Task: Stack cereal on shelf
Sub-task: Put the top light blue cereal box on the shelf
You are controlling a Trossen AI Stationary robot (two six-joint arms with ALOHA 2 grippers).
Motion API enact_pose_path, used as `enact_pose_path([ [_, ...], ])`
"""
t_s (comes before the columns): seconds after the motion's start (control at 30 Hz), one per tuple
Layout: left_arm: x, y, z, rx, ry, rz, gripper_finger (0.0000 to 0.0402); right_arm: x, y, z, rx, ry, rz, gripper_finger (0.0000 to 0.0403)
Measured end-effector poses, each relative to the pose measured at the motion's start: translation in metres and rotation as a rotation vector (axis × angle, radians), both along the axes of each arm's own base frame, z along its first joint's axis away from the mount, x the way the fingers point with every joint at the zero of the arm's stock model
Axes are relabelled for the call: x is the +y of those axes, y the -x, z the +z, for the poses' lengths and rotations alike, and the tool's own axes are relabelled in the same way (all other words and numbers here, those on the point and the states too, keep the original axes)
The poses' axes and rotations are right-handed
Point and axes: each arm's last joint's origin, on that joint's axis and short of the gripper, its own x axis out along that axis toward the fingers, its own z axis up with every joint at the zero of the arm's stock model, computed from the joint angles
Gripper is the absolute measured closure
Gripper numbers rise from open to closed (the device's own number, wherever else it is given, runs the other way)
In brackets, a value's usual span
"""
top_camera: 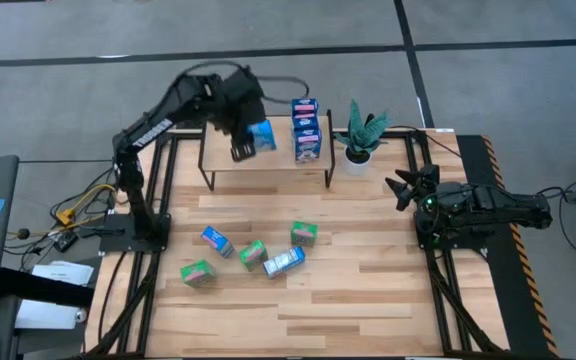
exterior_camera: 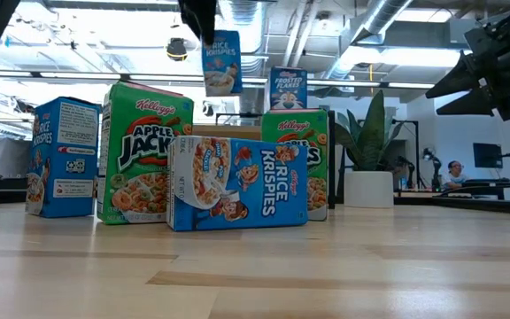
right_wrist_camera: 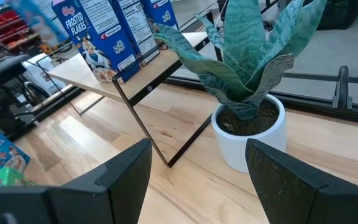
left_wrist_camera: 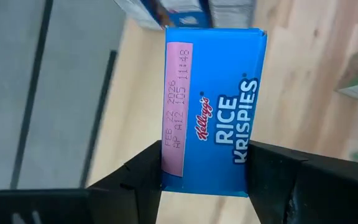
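Note:
My left gripper (top_camera: 248, 142) is shut on a blue Rice Krispies cereal box (top_camera: 263, 134) and hangs over the left part of the shelf (top_camera: 280, 160), a light-wood board on black legs. In the low view this box (exterior_camera: 222, 62) hangs high above the table. A row of blue boxes (top_camera: 306, 130) stands on the shelf's right part. Several more boxes, blue (top_camera: 216, 240) and green (top_camera: 303, 234), lie on the table in front of the shelf. My right gripper (top_camera: 405, 188) waits open at the table's right, facing a potted plant (right_wrist_camera: 247, 68). My left gripper pinches the Rice Krispies box between its two fingers (left_wrist_camera: 143, 180), on two opposite faces at the end nearest the wrist (left_wrist_camera: 204, 180). The fingers come from above, slanting down. The box hangs below them, upright and lifted clear of shelf and table.
The potted plant (top_camera: 360, 135) stands just right of the shelf. Black frame rails run along the table's left and right sides. Bare tabletop lies near the front edge (top_camera: 348, 320).

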Motion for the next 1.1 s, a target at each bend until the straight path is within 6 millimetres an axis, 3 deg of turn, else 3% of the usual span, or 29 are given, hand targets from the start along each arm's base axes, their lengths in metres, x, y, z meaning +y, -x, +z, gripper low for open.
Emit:
enact_pose_path([
  [0.27,0.073,0.009,-0.006,-0.094,-0.043,-0.023,0.0228,0.000,0.000,0.000,0.001,0.000,0.000,0.0117],
  [0.43,0.101,0.009,-0.023,-0.039,-0.033,-0.073,0.0228,0.000,0.000,0.000,0.004,-0.001,0.000,0.0117],
  [0.83,0.126,-0.019,-0.058,-0.007,-0.017,-0.177,0.0228,0.000,0.000,-0.001,0.008,0.001,-0.005,0.0117],
  [1.1,0.126,-0.022,-0.061,0.007,-0.030,-0.198,0.0228,0.000,0.000,-0.001,0.008,0.002,-0.007,0.0117],
])
